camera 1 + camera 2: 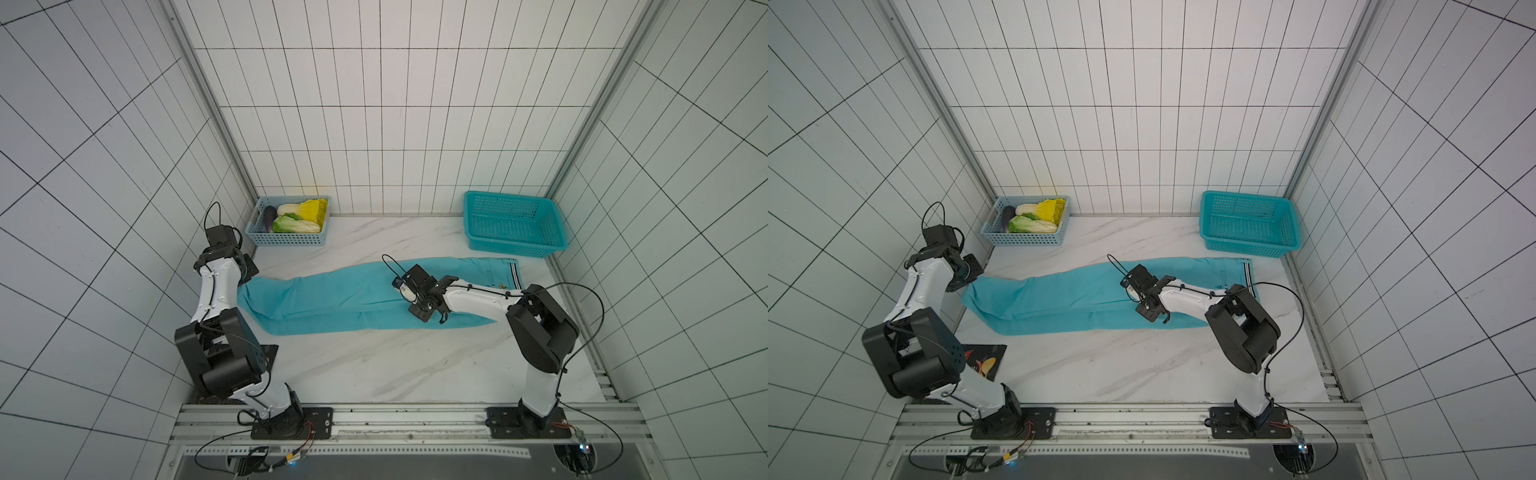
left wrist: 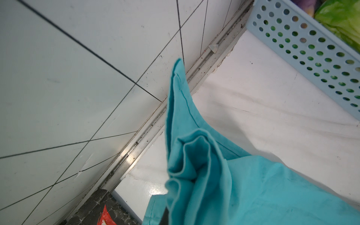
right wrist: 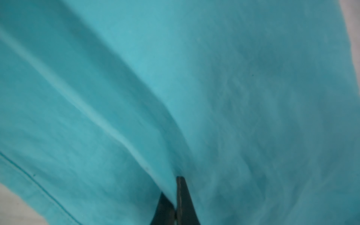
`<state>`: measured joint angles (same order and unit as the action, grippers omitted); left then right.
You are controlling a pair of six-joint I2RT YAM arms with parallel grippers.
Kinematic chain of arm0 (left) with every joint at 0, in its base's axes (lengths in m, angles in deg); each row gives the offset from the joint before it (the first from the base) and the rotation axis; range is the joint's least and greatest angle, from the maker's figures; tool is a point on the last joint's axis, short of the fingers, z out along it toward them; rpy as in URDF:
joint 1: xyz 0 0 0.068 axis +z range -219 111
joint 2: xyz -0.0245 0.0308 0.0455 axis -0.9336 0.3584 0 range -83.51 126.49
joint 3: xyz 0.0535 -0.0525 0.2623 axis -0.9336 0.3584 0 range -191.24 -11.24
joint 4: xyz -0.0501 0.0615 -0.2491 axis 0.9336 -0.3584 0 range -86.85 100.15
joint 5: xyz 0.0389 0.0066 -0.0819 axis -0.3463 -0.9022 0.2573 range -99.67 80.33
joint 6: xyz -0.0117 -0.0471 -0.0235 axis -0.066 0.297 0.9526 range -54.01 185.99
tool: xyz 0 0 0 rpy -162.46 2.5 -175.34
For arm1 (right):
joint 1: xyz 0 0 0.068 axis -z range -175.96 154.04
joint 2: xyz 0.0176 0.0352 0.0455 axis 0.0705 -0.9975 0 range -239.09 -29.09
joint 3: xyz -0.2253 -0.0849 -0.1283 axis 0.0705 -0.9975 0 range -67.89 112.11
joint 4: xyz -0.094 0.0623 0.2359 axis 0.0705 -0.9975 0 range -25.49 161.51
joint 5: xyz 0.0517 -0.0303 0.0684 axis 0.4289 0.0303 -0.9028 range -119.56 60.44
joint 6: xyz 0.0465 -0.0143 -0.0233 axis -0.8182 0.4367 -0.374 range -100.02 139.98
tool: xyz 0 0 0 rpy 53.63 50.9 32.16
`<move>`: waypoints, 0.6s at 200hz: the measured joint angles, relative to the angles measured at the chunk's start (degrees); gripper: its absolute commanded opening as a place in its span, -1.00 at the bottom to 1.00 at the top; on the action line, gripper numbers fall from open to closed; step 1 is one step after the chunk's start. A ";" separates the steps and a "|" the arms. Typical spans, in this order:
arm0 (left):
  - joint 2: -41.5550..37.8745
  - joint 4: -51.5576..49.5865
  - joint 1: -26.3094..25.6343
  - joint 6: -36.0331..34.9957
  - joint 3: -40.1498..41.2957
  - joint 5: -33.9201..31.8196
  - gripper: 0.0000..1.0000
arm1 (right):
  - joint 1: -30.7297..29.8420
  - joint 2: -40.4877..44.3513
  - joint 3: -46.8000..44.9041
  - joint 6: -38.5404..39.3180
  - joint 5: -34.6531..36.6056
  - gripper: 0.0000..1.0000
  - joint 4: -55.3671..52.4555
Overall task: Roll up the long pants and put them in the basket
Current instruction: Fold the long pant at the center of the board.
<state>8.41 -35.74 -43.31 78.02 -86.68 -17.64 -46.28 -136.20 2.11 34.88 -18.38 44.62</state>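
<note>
White tiled walls (image 1: 374,104) with dark grout lines close in the space on the left, right and far sides. Aluminium posts (image 1: 214,110) run up the two far corners. The counter (image 1: 374,365) is glossy white with grey marble veins. A slotted aluminium rail (image 1: 415,419) crosses its near edge. The light is even and soft.

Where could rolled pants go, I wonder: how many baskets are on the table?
2. A pale blue basket holding vegetables sits in the far left corner; a teal mesh basket sits at the far right. Another hidden one seems unlikely.
</note>
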 measured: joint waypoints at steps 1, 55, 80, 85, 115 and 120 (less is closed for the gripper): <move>0.00 0.00 0.00 -0.02 0.02 0.04 -1.00 | -0.02 0.00 0.15 0.00 -0.04 -1.00 -0.22; 0.00 0.22 0.24 0.00 0.15 0.31 -1.00 | -2.51 7.19 9.25 -1.66 -0.50 -1.00 -14.05; 0.00 0.22 0.24 0.09 0.17 0.55 -1.00 | -4.17 9.75 7.78 -3.54 -1.38 -1.00 -15.32; 0.00 0.22 0.24 0.13 0.20 0.61 -1.00 | -4.39 9.55 7.04 -3.96 -1.51 -0.97 -15.21; 0.00 0.26 0.24 0.15 0.24 0.94 -1.00 | -5.14 3.41 1.57 -5.73 -2.14 -0.71 -12.96; 0.00 0.26 0.24 0.15 0.24 0.94 -1.00 | -5.20 1.86 1.01 -5.86 -2.29 -0.69 -12.72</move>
<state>8.41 -35.47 -43.07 78.18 -86.44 -16.70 -51.48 -134.34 3.11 29.02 -20.67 31.90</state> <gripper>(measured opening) 0.094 0.142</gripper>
